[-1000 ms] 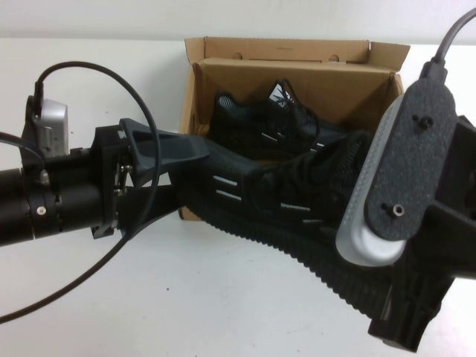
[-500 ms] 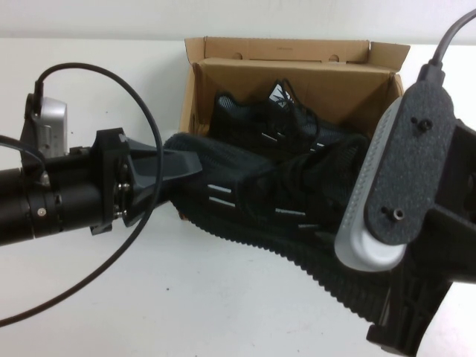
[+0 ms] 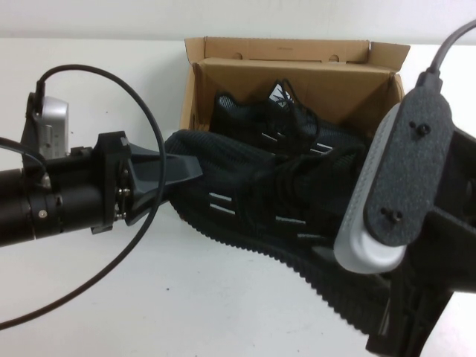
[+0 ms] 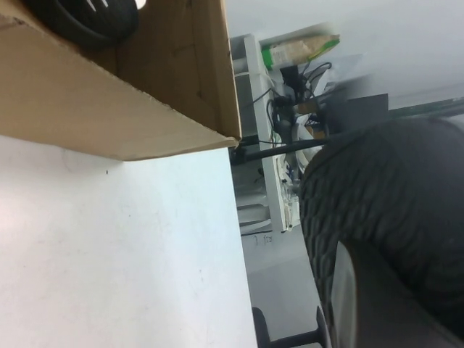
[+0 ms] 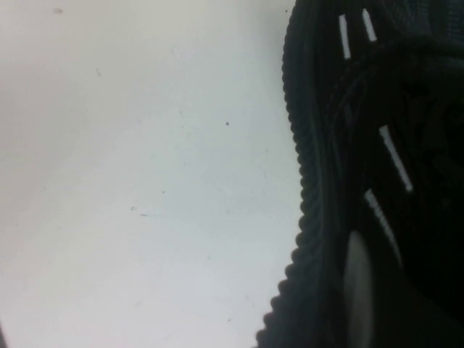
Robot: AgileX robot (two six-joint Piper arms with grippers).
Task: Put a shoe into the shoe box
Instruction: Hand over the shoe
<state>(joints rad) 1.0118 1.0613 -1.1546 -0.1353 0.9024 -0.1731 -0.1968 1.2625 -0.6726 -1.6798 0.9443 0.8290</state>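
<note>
The shoe, a black knit sneaker with white dashes and a ribbed sole, hangs above the table just in front of the shoe box. My left gripper is shut on its toe. My right gripper is opening at its heel end, mostly hidden under the wrist camera. The left wrist view shows the ribbed sole against a finger and the box wall. The right wrist view shows the shoe's side against a finger pad. The open brown box holds a second identical sneaker.
The box's lid flap stands up at the back. The white table stretches in front of and left of the box. A black cable loops over the left arm.
The shoe's toe has barely moved. The left gripper has closed on the toe. The right arm has barely moved.
</note>
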